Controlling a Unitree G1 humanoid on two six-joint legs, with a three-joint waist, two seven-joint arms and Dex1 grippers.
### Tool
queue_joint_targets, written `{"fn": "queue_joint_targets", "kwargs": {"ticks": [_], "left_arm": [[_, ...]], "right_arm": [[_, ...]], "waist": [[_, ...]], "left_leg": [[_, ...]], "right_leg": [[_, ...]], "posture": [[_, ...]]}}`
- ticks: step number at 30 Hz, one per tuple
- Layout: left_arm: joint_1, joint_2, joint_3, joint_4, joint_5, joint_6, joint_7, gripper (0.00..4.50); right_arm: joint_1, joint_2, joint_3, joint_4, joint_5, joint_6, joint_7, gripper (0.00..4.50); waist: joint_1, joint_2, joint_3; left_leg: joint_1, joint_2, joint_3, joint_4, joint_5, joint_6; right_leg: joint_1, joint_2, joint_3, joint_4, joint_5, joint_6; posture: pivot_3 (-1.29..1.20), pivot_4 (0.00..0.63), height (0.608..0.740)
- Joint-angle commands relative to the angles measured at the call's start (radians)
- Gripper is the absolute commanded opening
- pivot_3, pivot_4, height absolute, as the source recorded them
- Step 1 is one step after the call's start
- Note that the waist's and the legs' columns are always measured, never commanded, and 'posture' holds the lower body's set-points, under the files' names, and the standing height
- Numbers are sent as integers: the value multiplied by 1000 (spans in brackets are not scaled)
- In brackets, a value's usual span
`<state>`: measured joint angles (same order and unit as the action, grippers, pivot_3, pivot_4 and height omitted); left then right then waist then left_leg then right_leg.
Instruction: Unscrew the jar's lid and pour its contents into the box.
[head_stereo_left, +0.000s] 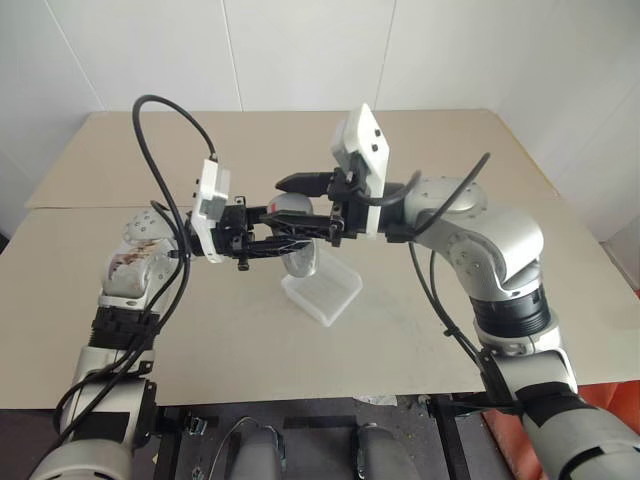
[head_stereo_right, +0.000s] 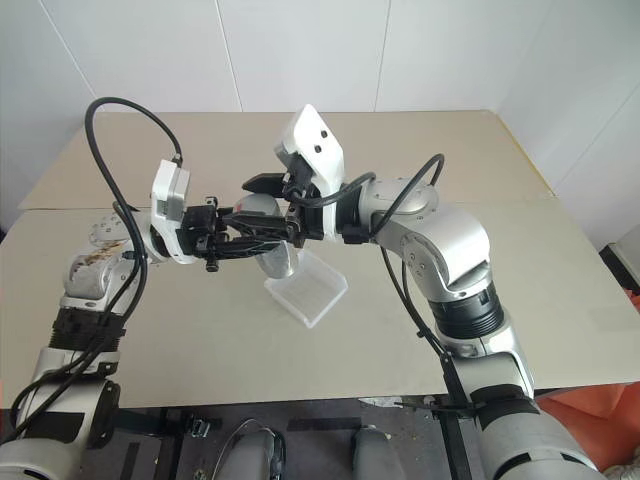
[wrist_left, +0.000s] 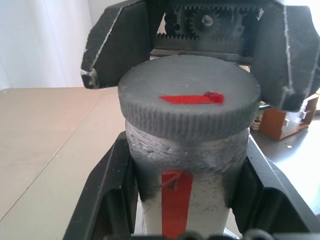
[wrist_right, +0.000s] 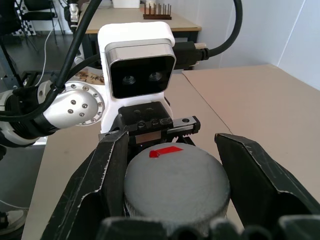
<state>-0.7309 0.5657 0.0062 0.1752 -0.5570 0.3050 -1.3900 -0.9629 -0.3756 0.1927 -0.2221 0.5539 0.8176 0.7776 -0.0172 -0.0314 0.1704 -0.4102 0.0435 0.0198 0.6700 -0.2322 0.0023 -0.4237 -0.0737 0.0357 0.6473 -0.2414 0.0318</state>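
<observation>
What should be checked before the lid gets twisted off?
1. Left gripper clamped on jar: ok.
2. Right gripper closed with a finger on each side of lid: ok.
3. Lid seated on jar: ok, not unscrewed yet.
4. Box close under jar, ready for pouring: ok.
5. Contents inside jar: cannot tell.
</observation>
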Motion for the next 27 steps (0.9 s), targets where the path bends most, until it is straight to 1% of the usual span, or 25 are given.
{"fn": "queue_joint_targets", "kwargs": {"ticks": [1, 3, 6, 10, 12, 14, 18, 19, 20, 22, 23, 27], "left_arm": [[-58, 19, 11, -2, -26, -16, -80, 2031], [-76, 23, 7, 12, -31, -14, -130, 2031], [-102, 39, -19, 22, -59, -5, -213, 2031], [-126, 96, -103, 13, -139, -10, -224, 2031], [-138, 113, -136, 12, -164, -20, -224, 2031], [-146, 118, -150, 20, -172, -31, -224, 2031], [-133, 105, -125, 29, -143, -44, -224, 2031], [-126, 102, -112, 30, -132, -43, -224, 2031], [-120, 101, -102, 30, -124, -42, -223, 2031], [-98, 102, -76, 23, -110, -43, -203, 2031], [-83, 103, -59, 16, -107, -37, -185, 2031], [-36, 109, -15, -4, -89, -30, -132, 2031]], "right_arm": [[7, -34, -31, 23, 34, -76, 139, 2725], [12, -47, -36, 60, 55, -120, 238, 2725], [-5, -67, -10, 156, 45, -222, 413, 2725], [-59, -69, 22, 314, 28, -341, 649, 2725], [-88, -62, 30, 387, 19, -389, 729, 2725], [-111, -49, 30, 445, 7, -426, 765, 2725], [-116, -27, 13, 478, -26, -464, 721, 2725], [-106, -26, 0, 468, -28, -462, 693, 3465], [-96, -26, -10, 457, -30, -456, 666, 3665], [-65, -41, -39, 412, -48, -457, 602, 4329], [-40, -54, -62, 371, -45, -448, 567, 4424], [42, -95, -127, 210, -28, -369, 429, 4424]], "waist": [[0, 0, 0], [0, 0, 0], [0, 0, 0], [-4, 0, 0], [-7, 0, 0], [-6, 1, 0], [-4, 1, 0], [-3, 1, 1], [-1, 1, 1], [0, 1, 1], [1, 1, 1], [4, 1, 1]], "left_leg": [[0, 0, 0, 0, 0, 0], [0, 0, 0, 0, 0, 0], [0, 0, 0, 0, 0, 0], [0, 0, 0, 0, 0, 0], [0, 0, 0, 0, 0, 0], [0, 1, 0, 0, 0, 0], [0, 1, 0, 0, 0, 0], [0, 1, 0, 0, 0, 0], [0, 1, 0, 1, 0, 0], [-1, 1, 0, 1, 0, 0], [-1, 1, 0, 1, 0, 0], [-2, 1, 0, 1, 0, 0]], "right_leg": [[0, 0, 0, 0, 0, 0], [0, 0, 0, -1, 0, 0], [0, 0, 0, 0, 0, 0], [0, 0, 0, 0, 0, 0], [0, 1, 0, 0, 0, 0], [0, 1, 0, 0, 0, 0], [0, 1, 0, 0, 0, 0], [0, 1, 0, 0, 0, 0], [-1, 1, 0, 1, 0, 0], [-1, 1, 0, 1, 0, 0], [-1, 1, 0, 1, 0, 0], [-1, 0, 0, 1, 0, 0]], "posture": [[0, 150, 740], [0, 150, 740], [0, 150, 740], [0, 150, 740], [0, 150, 740], [0, 150, 740], [0, 150, 740], [0, 150, 740], [0, 150, 740], [0, 150, 740], [0, 150, 740], [0, 150, 740]]}}
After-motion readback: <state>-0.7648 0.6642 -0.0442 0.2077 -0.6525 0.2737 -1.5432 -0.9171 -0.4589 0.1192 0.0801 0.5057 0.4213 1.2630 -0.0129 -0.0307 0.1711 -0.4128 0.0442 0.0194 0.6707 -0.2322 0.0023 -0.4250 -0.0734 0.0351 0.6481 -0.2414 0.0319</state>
